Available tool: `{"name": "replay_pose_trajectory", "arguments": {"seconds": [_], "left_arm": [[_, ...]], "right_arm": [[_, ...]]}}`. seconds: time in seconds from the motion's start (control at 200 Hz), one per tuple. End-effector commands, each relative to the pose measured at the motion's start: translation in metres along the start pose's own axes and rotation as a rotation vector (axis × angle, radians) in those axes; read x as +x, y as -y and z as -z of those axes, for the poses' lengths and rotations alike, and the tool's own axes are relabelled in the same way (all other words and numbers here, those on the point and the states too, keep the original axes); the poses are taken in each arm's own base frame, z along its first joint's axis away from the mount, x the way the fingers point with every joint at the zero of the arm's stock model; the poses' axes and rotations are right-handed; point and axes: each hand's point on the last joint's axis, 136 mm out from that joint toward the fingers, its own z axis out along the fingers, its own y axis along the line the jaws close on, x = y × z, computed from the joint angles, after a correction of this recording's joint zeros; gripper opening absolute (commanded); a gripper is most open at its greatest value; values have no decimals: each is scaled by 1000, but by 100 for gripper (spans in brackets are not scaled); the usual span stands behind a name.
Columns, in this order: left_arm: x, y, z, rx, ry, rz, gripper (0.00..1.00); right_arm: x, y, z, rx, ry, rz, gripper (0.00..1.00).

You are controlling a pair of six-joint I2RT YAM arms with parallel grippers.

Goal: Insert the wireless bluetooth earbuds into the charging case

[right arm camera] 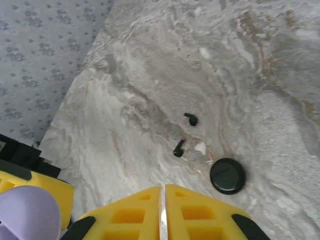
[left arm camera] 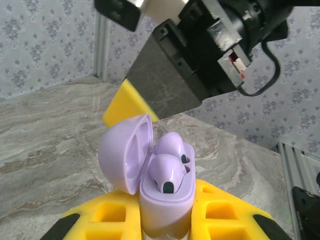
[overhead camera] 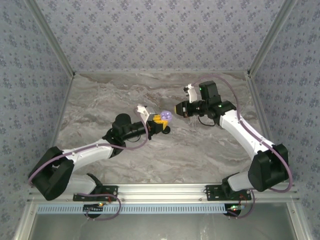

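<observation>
left pincer (overhead camera: 159, 120) clenched on the purple case (left arm camera: 167, 200), lid (left arm camera: 125, 155) flipped open, and two purple earbuds (left arm camera: 167, 172) sit inside, side by side. right pincer (right arm camera: 162, 210) clamped shut above the tabletop (right arm camera: 150, 75); further out, two tiny black bits (right arm camera: 179, 148) lie near a black disc (right arm camera: 227, 175).

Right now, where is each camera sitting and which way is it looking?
Top external: high behind the arm bases, looking down on the marble table; both arms show, the left gripper holding the lilac charging case, the right gripper beside it.
Left wrist: looks over its own yellow fingers and the open case toward the right gripper.
Right wrist: looks down past its own shut fingers at two black earbuds and a black disc.
Shared: the case shows in all three.
</observation>
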Motion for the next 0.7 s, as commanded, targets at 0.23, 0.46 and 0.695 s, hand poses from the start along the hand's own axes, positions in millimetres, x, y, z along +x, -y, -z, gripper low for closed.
{"name": "replay_pose_trajectory", "arguments": {"seconds": [0.23,0.46,0.695], "left_arm": [[-20,17,-6,96,62,-22,14],[-15,10,-9,68,50,-2,14],[-11,2,-11,36,44,15,14]], "right_arm": [[2,-29,-1,-179,-19,19,11],[-1,-45,5,-252,0,45,11],[6,-55,10,-291,-18,74,11]]}}
